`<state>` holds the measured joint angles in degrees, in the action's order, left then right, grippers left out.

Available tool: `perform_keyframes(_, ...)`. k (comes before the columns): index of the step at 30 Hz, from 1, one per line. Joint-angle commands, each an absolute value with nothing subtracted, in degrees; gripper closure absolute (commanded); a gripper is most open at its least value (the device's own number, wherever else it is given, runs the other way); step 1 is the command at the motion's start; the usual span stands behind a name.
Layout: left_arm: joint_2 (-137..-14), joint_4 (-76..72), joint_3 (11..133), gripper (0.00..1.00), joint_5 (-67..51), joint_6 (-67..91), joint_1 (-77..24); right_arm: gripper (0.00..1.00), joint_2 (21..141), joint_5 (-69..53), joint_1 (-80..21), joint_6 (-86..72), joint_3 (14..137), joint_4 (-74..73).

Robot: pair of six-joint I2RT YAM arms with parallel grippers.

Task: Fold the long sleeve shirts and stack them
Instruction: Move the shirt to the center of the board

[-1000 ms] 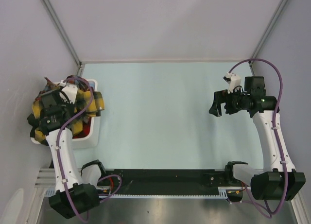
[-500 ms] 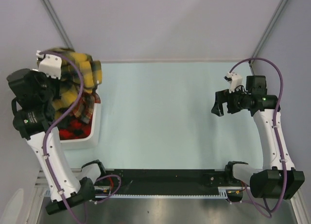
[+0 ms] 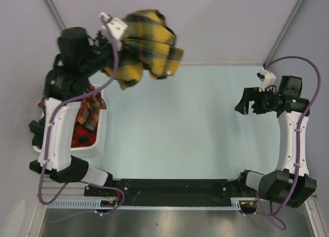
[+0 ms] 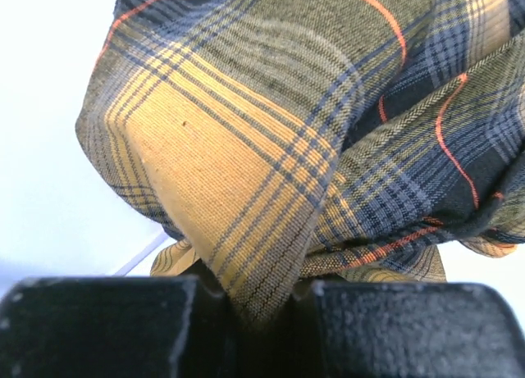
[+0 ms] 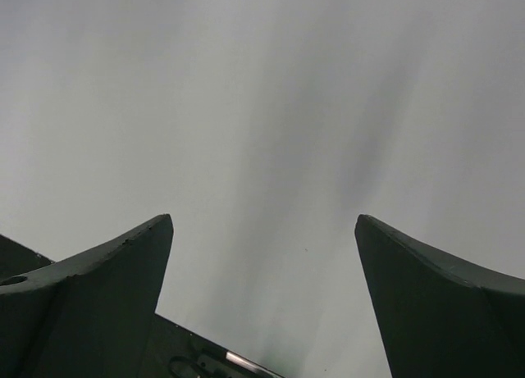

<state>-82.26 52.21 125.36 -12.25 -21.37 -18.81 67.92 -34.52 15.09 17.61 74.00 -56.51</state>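
Observation:
My left gripper (image 3: pixel 119 40) is shut on a mustard-yellow plaid shirt (image 3: pixel 149 44) and holds it bunched high above the far left of the table. In the left wrist view the cloth (image 4: pixel 271 148) is pinched between the two black fingers (image 4: pixel 98 325). A red-toned plaid shirt (image 3: pixel 87 113) lies in the white bin (image 3: pixel 101 137) at the left edge. My right gripper (image 3: pixel 245 101) is open and empty above the right side of the table, and its fingers (image 5: pixel 107 271) frame only bare surface.
The pale green table (image 3: pixel 175 124) stretches between the arms. Grey walls with metal rails (image 3: pixel 56 16) close in the back and sides. The black base rail (image 3: pixel 175 188) runs along the near edge.
My left arm has lifted the yellow shirt out of the bin and swung it up and to the right. My right gripper has shifted slightly right and up.

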Motion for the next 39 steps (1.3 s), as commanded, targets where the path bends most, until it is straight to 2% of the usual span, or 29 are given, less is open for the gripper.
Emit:
perform_keyframes(1,-85.6,48.78,124.3,0.76,-14.14,-18.91,-30.66,0.0,68.38,-37.36,18.63,16.7,77.96,-56.08)
perform_keyframes(3,-86.57,49.83,120.61,0.25,-19.04,-15.74,-31.64,0.0,68.2,-37.44,19.77,17.39,78.66,-56.16)
perform_keyframes(4,-86.22,49.75,114.23,0.01,-18.72,-14.6,-31.55,0.0,68.2,-37.44,19.95,18.45,79.1,-57.99)
perform_keyframes(10,-71.82,37.18,79.34,0.01,-25.05,-14.41,-24.88,0.0,68.64,-38.33,18.12,30.49,77.7,-66.88)
perform_keyframes(14,-69.43,36.65,69.62,0.01,-27.51,-17.58,-24.87,0.0,69.52,-31.74,10.21,29.98,73.4,-64.26)
perform_keyframes(19,-72.68,33.14,64.79,0.0,-29.8,-17.59,-27.75,0.0,71.53,-25.76,-1.99,26.03,69.27,-58.55)
perform_keyframes(22,-77.59,29.63,63.55,0.0,-29.79,-16.7,-32.41,0.0,74.52,-25.84,-4.48,24.96,67.94,-57.22)
perform_keyframes(27,-81.99,23.12,65.55,0.01,-27.08,-16.26,-40.94,0.0,77.78,-27.41,-1.24,23.82,68.11,-54.58)
perform_keyframes(31,-87.78,21.88,70.04,0.01,-16.63,-19.58,-51.38,0.0,82.87,-28.21,5.26,23.12,71.62,-53.35)
perform_keyframes(35,-92.28,20.4,72.16,0.01,-11.96,-21.71,-55.1,0.02,87.27,-28.12,6.33,22.68,74.18,-54.05)
perform_keyframes(37,-94.29,20.56,73.3,0.13,-11.6,-21.71,-55.46,0.02,87.37,-32.76,6.33,23.02,74.71,-56.33)
perform_keyframes(38,-94.57,21.61,73.74,0.23,-11.6,-21.71,-55.46,0.02,86.84,-34.61,5.98,23.29,74.71,-57.21)
perform_keyframes(39,-94.57,21.97,74.0,0.41,-11.86,-21.53,-55.46,0.02,85.44,-36.72,5.63,23.29,74.27,-58.09)
